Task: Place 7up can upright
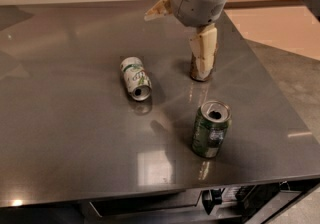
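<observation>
The 7up can (pixel 135 78), white with green markings, lies on its side on the grey table (pixel 65 118), left of centre, with its open end towards me. My gripper (pixel 174 46) hangs above the table to the right of the can and is apart from it. It is open and empty, with one tan finger (pixel 203 50) pointing down and the other (pixel 156 11) sticking out to the left.
A brown can (pixel 194 72) stands behind the lower finger, mostly hidden by it. A dark green can (pixel 211 129) stands upright near the front right. The table's front edge runs along the bottom and its right edge is near the green can.
</observation>
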Controlling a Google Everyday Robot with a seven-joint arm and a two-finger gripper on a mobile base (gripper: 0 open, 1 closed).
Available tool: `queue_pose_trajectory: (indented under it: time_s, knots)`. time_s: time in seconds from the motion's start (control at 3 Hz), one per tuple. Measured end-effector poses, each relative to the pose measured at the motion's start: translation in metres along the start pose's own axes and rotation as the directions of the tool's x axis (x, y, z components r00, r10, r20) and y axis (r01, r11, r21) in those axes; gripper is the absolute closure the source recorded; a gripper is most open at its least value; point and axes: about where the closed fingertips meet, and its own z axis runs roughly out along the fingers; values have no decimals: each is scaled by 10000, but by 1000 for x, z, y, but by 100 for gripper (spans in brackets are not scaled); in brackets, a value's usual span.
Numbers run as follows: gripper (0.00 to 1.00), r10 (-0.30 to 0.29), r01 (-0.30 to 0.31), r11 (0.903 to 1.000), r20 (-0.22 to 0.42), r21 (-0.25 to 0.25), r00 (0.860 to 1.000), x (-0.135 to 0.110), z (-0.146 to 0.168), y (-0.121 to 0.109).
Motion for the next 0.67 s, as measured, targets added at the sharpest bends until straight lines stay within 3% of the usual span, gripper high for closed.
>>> queue_pose_trajectory:
  time_s: [0.33,0.67]
  knots:
    - [0,-2001,2010,9792,350,-261,9792,-10,18,-6]
    - [0,-3842,3867,9218,669,-293,9208,-18,33,-8]
